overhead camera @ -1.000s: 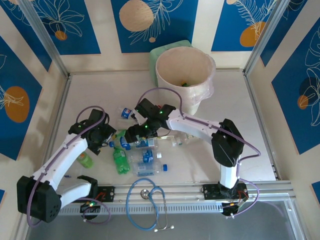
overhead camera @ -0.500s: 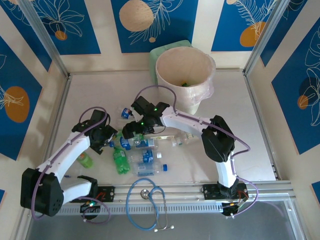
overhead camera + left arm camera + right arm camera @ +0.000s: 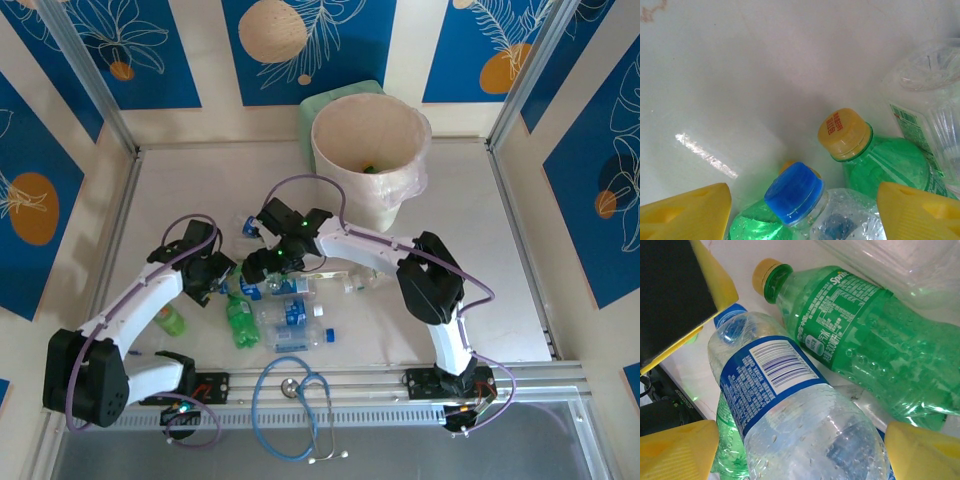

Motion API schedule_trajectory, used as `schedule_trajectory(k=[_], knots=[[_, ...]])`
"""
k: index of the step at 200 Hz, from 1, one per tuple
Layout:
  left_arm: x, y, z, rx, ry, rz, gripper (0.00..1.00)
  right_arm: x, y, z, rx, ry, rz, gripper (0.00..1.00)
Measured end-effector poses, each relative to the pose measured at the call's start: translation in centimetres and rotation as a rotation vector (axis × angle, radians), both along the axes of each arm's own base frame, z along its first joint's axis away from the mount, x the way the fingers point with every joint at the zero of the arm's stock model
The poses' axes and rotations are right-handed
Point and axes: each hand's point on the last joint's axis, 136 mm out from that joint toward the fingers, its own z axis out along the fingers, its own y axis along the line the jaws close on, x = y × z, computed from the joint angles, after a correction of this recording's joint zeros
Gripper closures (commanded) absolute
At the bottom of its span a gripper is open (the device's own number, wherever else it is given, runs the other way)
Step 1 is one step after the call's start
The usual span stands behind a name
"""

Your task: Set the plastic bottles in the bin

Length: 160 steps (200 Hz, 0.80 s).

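My left hand [image 3: 802, 197] stands open astride the blue cap [image 3: 794, 192] of a clear bottle [image 3: 790, 405]; my right hand [image 3: 802, 435] gapes wide around its body, beside 2 green bottles [image 3: 855, 335].

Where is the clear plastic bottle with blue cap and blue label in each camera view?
Top external: the clear blue-capped plastic bottle, in the bottle pile left of centre, partly hidden.
Left wrist: the bottle, bottom centre, cap foremost.
Right wrist: the bottle, lower centre, label up.
Shared landmark: the green plastic bottle with a yellow cap beside it.
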Motion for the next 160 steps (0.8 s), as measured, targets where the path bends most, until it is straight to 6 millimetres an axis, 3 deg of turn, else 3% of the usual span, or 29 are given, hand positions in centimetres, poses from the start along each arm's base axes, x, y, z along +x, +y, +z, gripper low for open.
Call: schedule_trajectory(k=[62,160], knots=[[0.09,-0.15,-0.24,-0.007,-0.005,-0.006,0.25,-0.13,0.07,-0.41,-0.008,0.004,0.003,0.19],[-0.02,-0.19,-0.41,-0.009,-0.001,-0.010,0.25,-0.27,0.18,-0.60,-0.012,0.000,0.007,0.39]])
